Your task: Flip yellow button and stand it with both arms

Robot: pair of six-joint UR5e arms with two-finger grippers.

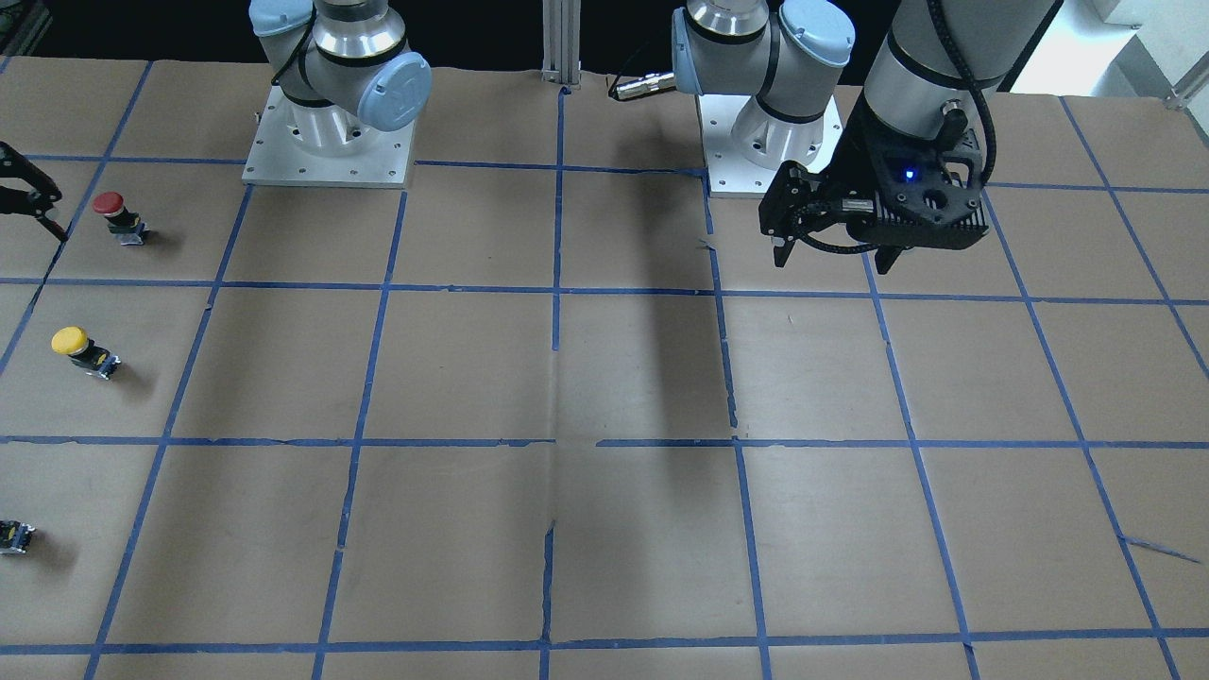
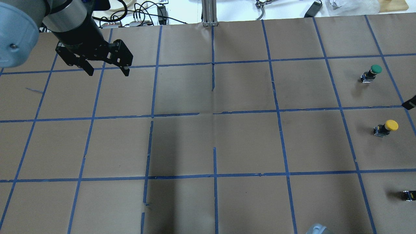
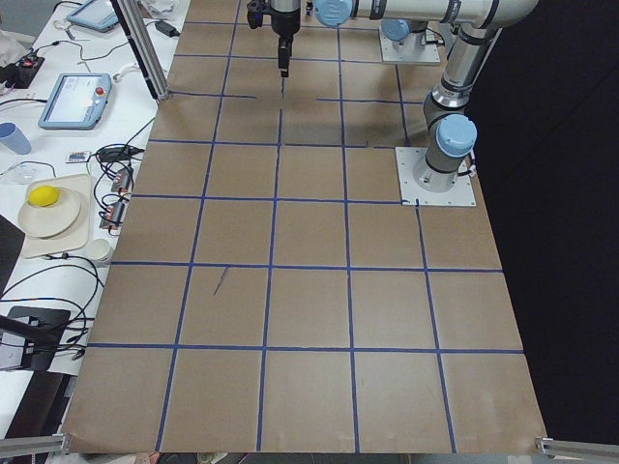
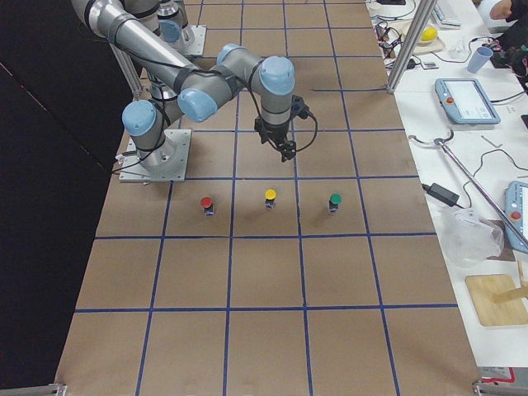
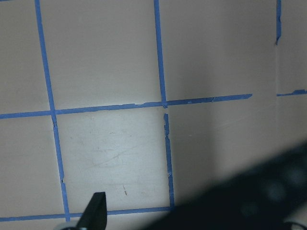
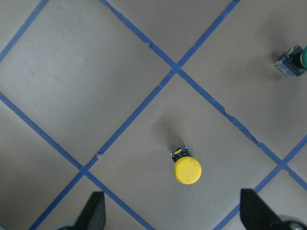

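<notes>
- Right wrist view: the right gripper (image 6: pixel 173 211) had its fingertips spread wide at the bottom edge and held nothing. The yellow button (image 6: pixel 187 169) sat on the table (image 6: pixel 72 72) just ahead of the gap between them, slightly off centre. Its cap faced the camera with a sliver of base showing beyond it, so its long axis seemed to run roughly up and down. A green button (image 6: pixel 293 61) stood well apart, near the picture's edge.
- Exterior right view: the right gripper hung above the yellow button, which stood in the middle of a row between a red button (image 4: pixel 206 203) and the green one.
- Overhead view: the left gripper (image 2: pixel 108 72), fingers parted and empty, hovered towards the opposite end of the table, well apart from the button at the right margin.
- Front-facing view: the spacing matched, with the button at the picture's far left and the left gripper at its right.
- Left wrist view: only brown surface and blue tape (image 5: pixel 160 52) showed, and no button.
- Judged from this, the right gripper was far nearer and the button lay almost straight below it. The left gripper would have to cross the table to help.
</notes>
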